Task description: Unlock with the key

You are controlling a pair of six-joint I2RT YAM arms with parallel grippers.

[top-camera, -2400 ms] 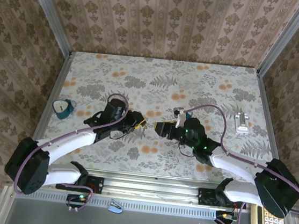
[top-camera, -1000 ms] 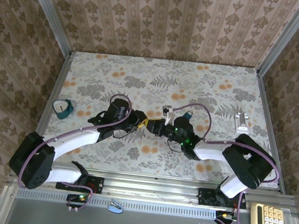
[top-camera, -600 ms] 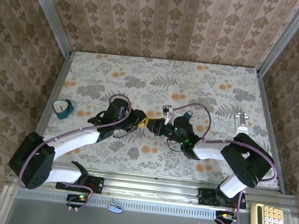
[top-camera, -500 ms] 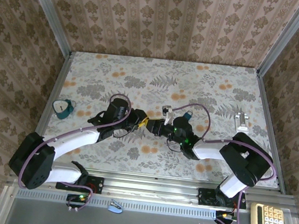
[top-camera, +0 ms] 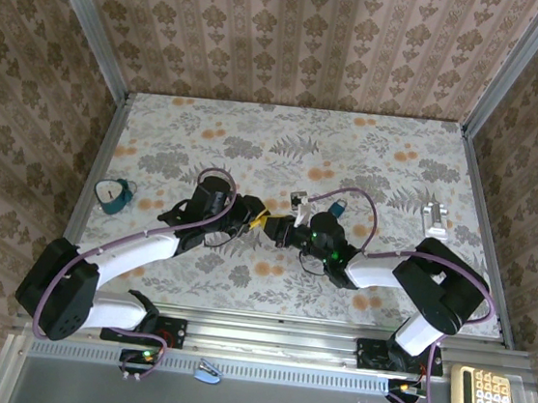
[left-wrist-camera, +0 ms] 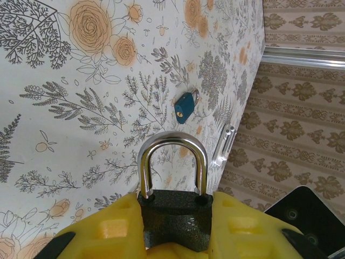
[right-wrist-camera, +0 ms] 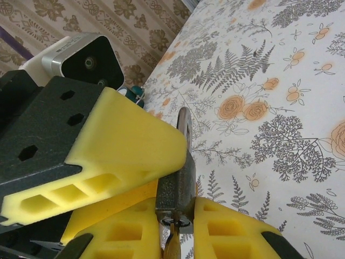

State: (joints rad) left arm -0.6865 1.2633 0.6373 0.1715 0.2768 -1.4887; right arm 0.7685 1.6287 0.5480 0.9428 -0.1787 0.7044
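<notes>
The padlock (left-wrist-camera: 173, 216) has a dark, rough-grained body and a bright steel shackle (left-wrist-camera: 172, 144), with both legs seated in the body. The yellow fingers (left-wrist-camera: 108, 229) of the left gripper (top-camera: 255, 219) grasp this body over the middle of the tabletop (top-camera: 371, 155). The right gripper (right-wrist-camera: 172, 237) is closing around the thin key (right-wrist-camera: 172, 244), which touches the underside of the padlock.

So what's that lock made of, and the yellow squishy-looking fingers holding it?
The padlock body looks like dark cast metal, rough and matte. Its shackle looks like polished steel, shiny with reflections. The yellow pads look like soft foam or rubber, dull with moulded hollows.
</notes>
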